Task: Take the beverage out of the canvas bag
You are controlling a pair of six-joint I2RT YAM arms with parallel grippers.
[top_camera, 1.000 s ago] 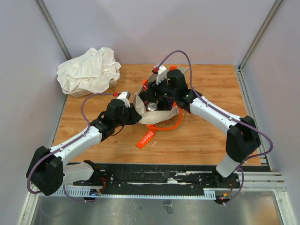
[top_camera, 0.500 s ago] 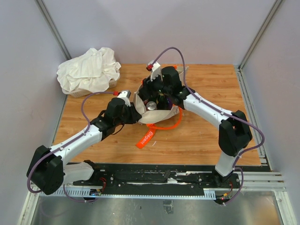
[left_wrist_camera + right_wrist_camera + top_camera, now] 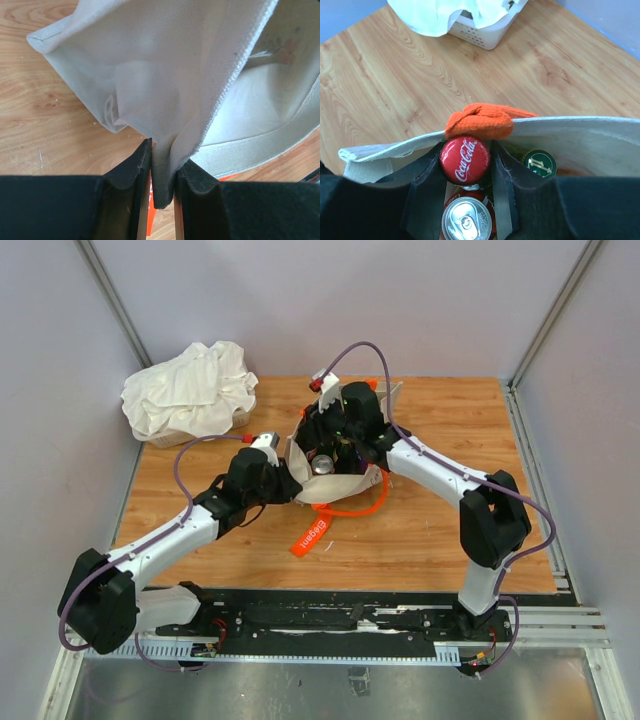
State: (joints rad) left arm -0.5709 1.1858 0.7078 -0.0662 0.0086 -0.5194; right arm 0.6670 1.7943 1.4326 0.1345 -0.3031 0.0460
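Observation:
The beige canvas bag [image 3: 345, 483] stands open at the table's middle, its orange strap [image 3: 313, 535] trailing toward me. My left gripper [image 3: 285, 480] is shut on the bag's rim [image 3: 165, 75], a fold of canvas pinched between its fingers [image 3: 162, 150]. My right gripper [image 3: 330, 445] reaches down into the bag. In the right wrist view its fingers [image 3: 465, 150] press both sides of a bottle's red Coca-Cola cap [image 3: 465, 159], just under the orange handle [image 3: 480, 121]. Below the cap sits a can's silver top [image 3: 466, 220], and a green-capped bottle [image 3: 540, 163] stands to the right.
A white cloth bundle [image 3: 190, 390] fills a white basket [image 3: 480, 30] at the table's far left corner. Grey walls close in the wooden table [image 3: 450, 530] on the left, back and right. A black rail [image 3: 330, 620] runs along the near edge.
My right arm has moved left and toward the back of the bag, and its jaws have narrowed onto the red-capped bottle. The left gripper has kept its hold on the rim.

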